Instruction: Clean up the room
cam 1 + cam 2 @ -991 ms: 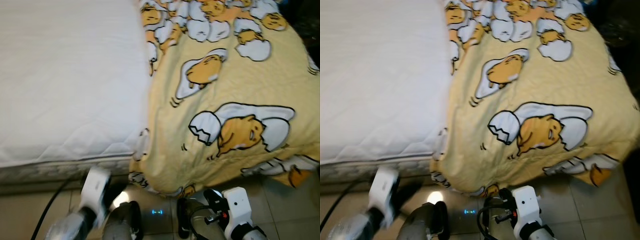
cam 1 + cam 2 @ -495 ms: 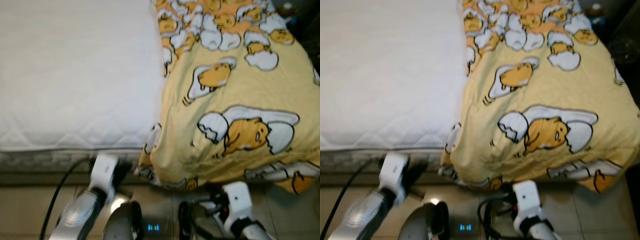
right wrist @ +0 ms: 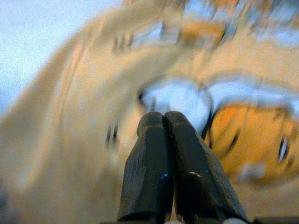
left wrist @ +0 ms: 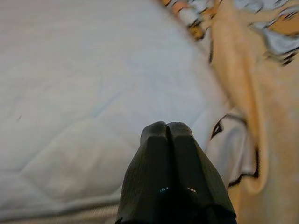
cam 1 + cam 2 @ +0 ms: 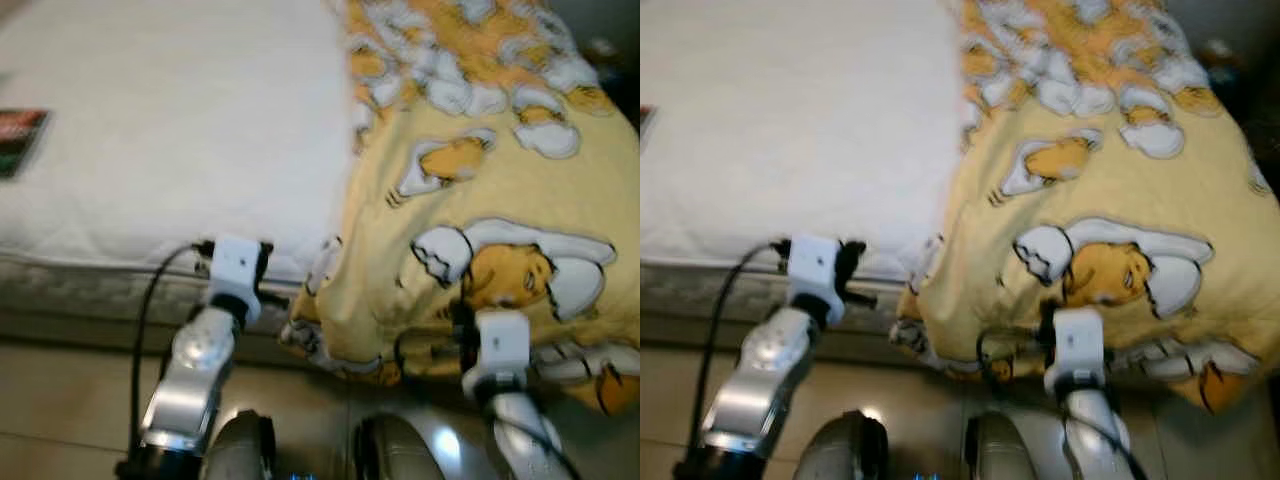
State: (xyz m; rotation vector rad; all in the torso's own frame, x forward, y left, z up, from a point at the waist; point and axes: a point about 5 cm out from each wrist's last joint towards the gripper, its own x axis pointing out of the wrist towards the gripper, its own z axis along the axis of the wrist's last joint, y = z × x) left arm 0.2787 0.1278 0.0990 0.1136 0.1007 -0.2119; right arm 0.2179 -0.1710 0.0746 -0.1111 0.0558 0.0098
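A yellow blanket (image 5: 500,200) with egg cartoons covers the right part of the bed (image 5: 150,150), its lower edge hanging over the side toward the tiled floor (image 5: 60,400). The left part is bare white mattress, with a dark and red book near its far left edge. The left gripper (image 4: 167,130), fingers pressed together, points at the mattress edge beside the blanket's fold. The right gripper (image 3: 161,122), also closed and empty, is close against the hanging blanket.
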